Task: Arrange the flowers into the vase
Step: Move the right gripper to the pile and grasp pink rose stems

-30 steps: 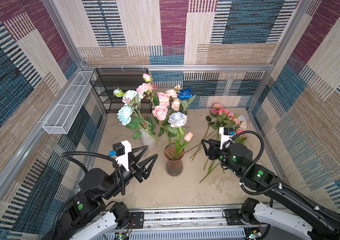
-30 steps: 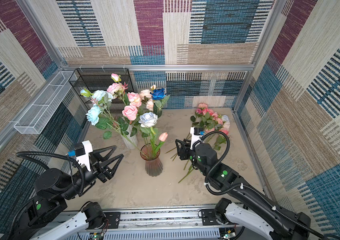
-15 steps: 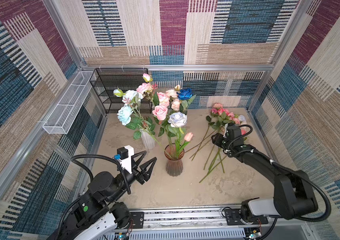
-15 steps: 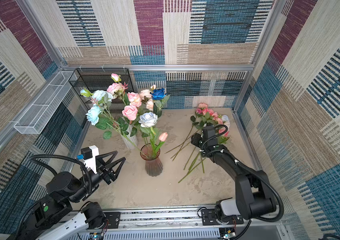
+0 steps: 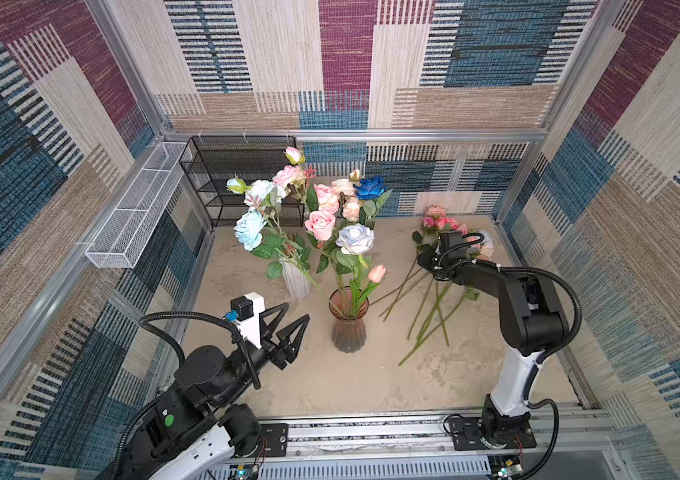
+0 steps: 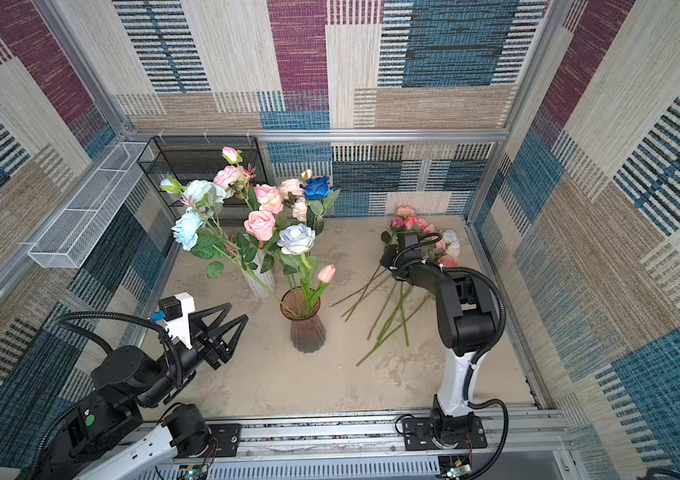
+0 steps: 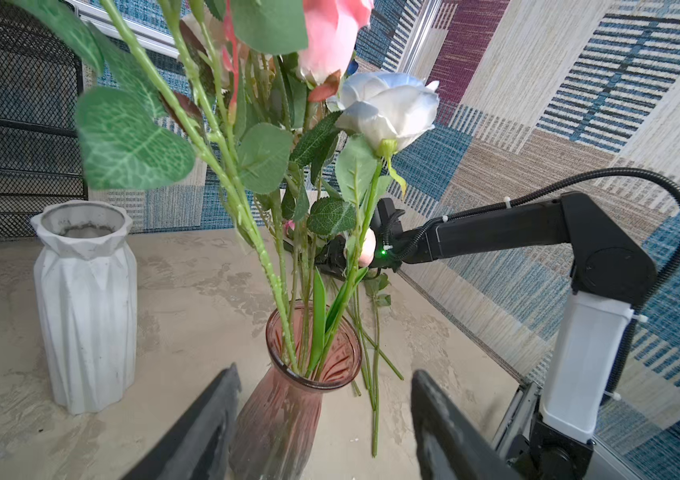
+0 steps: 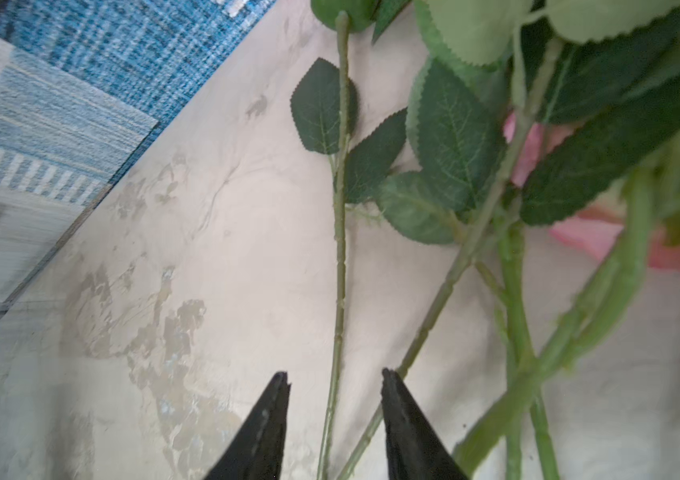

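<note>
A pink glass vase [image 5: 348, 330] [image 6: 308, 332] [image 7: 284, 411] stands mid-table and holds several flowers [image 5: 320, 224] [image 6: 261, 224] [image 7: 388, 110] in pink, white, pale blue and one deep blue. More flowers [image 5: 438, 222] [image 6: 408, 222] lie in a heap at the back right, stems [image 5: 425, 311] pointing forward. My right gripper [image 8: 335, 376] [image 5: 424, 261] is low over that heap, open, with two thin green stems [image 8: 340, 257] between its jaws, untouched. My left gripper [image 5: 297, 311] [image 6: 238, 311] [image 7: 325, 370] is open and empty, left of the vase and aimed at it.
A white ribbed vase [image 5: 296, 284] [image 7: 84, 307] stands just behind and left of the pink one. A black wire rack [image 5: 242, 183] fills the back left corner and a white mesh basket [image 5: 134, 216] hangs on the left wall. Patterned walls enclose the table.
The right arm has swung from the middle front out to the flower heap and come down over two stems, its jaws narrowing. The left arm has shifted slightly.
</note>
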Motion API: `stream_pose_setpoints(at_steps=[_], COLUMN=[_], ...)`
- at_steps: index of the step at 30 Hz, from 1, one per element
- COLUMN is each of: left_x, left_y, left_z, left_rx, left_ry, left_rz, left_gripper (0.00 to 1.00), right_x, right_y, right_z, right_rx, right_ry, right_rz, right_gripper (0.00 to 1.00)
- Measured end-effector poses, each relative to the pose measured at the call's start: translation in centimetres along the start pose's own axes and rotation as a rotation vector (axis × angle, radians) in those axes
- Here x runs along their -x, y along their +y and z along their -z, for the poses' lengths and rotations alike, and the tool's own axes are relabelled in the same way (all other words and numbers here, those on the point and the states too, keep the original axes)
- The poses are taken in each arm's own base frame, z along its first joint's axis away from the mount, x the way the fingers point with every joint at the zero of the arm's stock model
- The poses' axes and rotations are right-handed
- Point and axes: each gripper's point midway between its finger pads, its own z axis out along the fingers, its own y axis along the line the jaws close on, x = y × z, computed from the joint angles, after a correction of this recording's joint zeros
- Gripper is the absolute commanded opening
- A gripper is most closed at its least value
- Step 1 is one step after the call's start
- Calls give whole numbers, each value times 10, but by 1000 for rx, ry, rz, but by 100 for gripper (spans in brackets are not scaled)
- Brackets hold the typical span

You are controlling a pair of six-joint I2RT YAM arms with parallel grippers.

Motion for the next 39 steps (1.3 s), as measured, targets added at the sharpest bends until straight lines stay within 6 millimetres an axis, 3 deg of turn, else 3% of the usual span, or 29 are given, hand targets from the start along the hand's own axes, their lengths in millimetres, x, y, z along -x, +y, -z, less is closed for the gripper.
stream_pose_setpoints(at_steps=[8,13,19,27,30,35,39], left_x=[2,2,1,2,1,-1,-1], left_y=[0,-1,-1,-4,-4,-4,-4], left_z=[2,2,2,1,1,0,0], left_rx=[-4,-7,-7,-24,-24,-22,-21], left_ry=[-7,-7,-5,1,3,7,7], left_rz=[2,2,2,5,6,8,9], left_gripper=[67,67,67,67,67,67,67], right_x=[-14,-11,-14,-2,-13,-49,-64], right_y=[-23,-23,-24,-5,-12,-39,-49], right_z=[-20,-22,-11,45,51,47,44], right_rx=[-82,-73,-75,-7,-16,-61,-72], right_ry=[40,22,22,-55,-43,40,75], right_rz=[-37,-51,-50,-5,-3,-15,-25], right_gripper=[33,33,34,35,34,32,29])
